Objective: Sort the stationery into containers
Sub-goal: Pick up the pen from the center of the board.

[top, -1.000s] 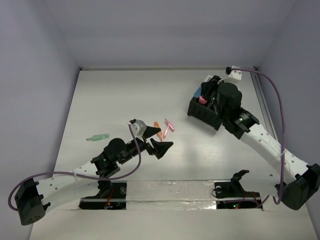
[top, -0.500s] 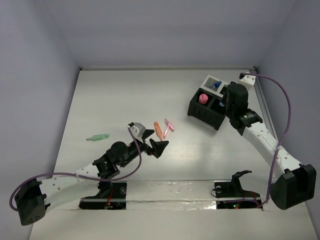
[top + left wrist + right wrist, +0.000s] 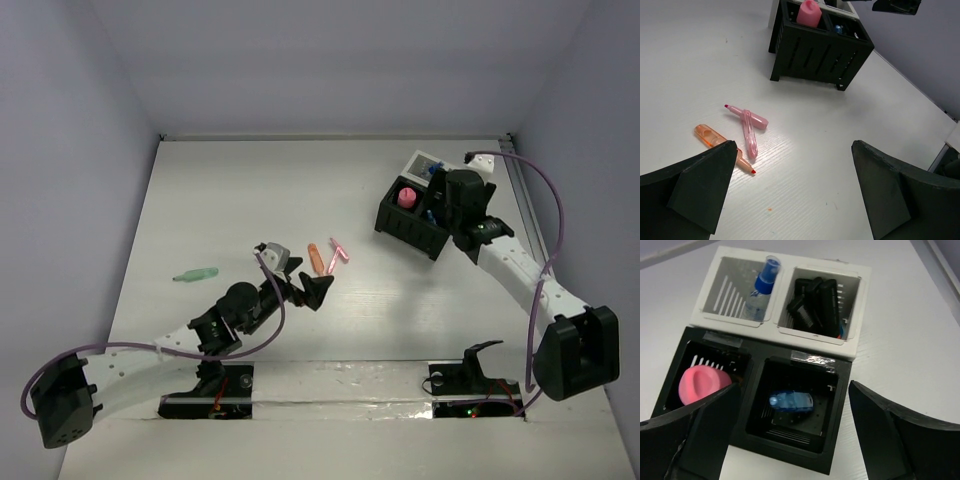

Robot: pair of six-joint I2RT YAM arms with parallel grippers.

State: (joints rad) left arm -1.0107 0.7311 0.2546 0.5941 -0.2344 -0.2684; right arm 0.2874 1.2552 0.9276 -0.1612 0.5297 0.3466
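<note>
Found right gripper (image 3: 792,386) spread wide, gripping nothing, poised over black box (image 3: 790,460). Noted below it a small blue bottle (image 3: 790,401) lying flat in the right compartment, and a pink round-topped piece (image 3: 702,384) standing in the left one. Recorded white box (image 3: 776,290) butted against the black box's far side, with clear tape (image 3: 815,359) across the seam. Saw inside it a blue-capped bottle (image 3: 760,290) on the left and black items (image 3: 815,302) on the right.

Found left gripper (image 3: 794,145) likewise wide and empty, well above the table (image 3: 840,165). Noted just ahead two pink markers (image 3: 749,140), crossed and touching, and an orange marker (image 3: 710,136) beside them, partly hidden by a finger. Logged a green marker (image 3: 196,273) well apart, toward the table's left edge.
</note>
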